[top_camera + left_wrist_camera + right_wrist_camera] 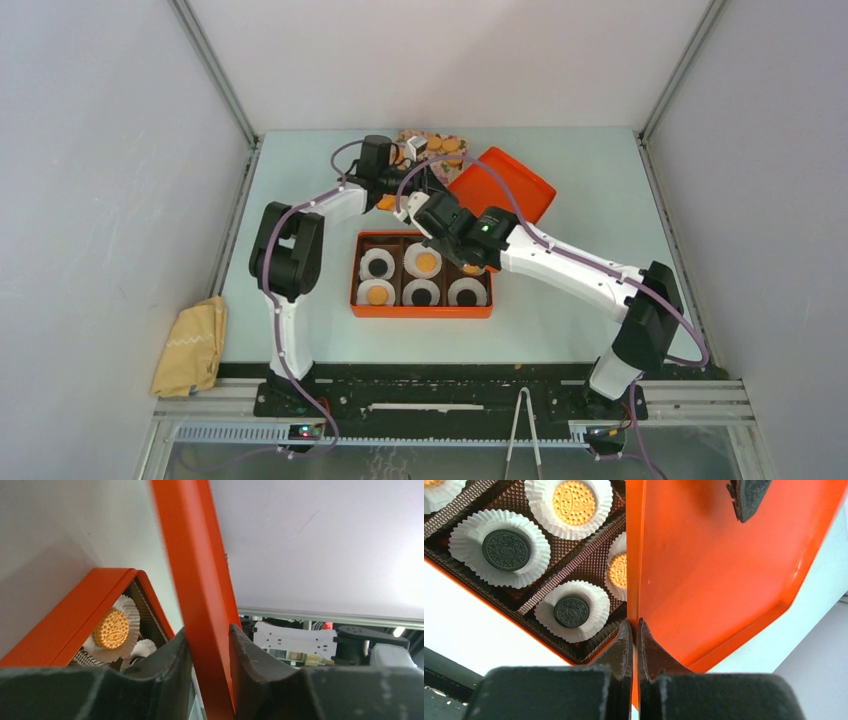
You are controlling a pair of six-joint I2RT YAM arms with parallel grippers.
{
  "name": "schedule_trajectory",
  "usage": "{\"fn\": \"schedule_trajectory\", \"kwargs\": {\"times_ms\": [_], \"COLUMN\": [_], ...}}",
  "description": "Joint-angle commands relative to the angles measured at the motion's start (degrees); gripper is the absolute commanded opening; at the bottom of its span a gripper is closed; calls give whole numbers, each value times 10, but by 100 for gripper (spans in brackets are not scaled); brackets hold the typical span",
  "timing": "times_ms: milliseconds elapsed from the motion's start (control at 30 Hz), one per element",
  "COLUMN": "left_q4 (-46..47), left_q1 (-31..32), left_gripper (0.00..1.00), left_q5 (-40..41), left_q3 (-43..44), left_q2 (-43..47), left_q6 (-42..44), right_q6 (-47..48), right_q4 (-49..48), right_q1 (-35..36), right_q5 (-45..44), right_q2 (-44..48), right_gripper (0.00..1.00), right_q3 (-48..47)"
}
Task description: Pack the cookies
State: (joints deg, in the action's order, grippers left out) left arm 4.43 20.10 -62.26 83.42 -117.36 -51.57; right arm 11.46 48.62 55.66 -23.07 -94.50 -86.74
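The orange lid (724,570) half hides one tan cookie (620,571).

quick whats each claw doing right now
left claw: open, astride the rim of the orange lid
right claw: shut on the orange lid's edge

Overhead view: bright, even, soft shadows.
Left wrist view: foreground blurred (glare far right).
Right wrist view: sharp, evenly lit.
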Motion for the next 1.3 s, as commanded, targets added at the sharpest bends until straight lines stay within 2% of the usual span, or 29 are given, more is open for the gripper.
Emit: {"fn": "schedule_trajectory", "kwargs": {"times_ms": [0, 33, 67, 200, 233, 400, 467, 567, 900, 1100, 1267], "left_q4": [47, 59, 66, 103, 109, 109, 85, 33, -180, -255, -291], "left_q1": [7, 7, 7, 6, 6, 6, 4, -1, -26, -36, -38], "left_gripper": [23, 10, 3, 0, 0, 0, 0, 0, 0, 0, 0], "left_q5": [-12, -10, -7, 6, 7, 18, 24, 35, 63, 77, 85], "left_q3": [-8, -9, -10, -20, -22, -25, -16, 10, 108, 122, 107], "left_q2": [-12, -13, -13, -8, -6, 4, 6, 7, 27, 57, 94], "left_q6": [-23, -34, -44, -89, -99, -121, -116, -98, 2, 49, 76], "right_q6": [31, 30, 27, 24, 24, 38, 47, 56, 52, 37, 49], "right_q4": [-31, -34, -36, -54, -60, -114, -134, -152, -155, -168, -215], "right_q1": [9, 9, 9, 11, 12, 30, 44, 73, 100, 68, 38], "right_q5": [-22, -28, -39, -109, -129, -242, -266, -293, -325, -341, -344], "right_q2": [1, -1, -3, -7, -7, 10, 24, 39, 0, -40, -60], "right_gripper": [0, 0, 0, 1, 5, 44, 52, 59, 59, 59, 57], "right_q3": [-38, -37, -35, -22, -20, 15, 35, 58, 75, 85, 97]}}
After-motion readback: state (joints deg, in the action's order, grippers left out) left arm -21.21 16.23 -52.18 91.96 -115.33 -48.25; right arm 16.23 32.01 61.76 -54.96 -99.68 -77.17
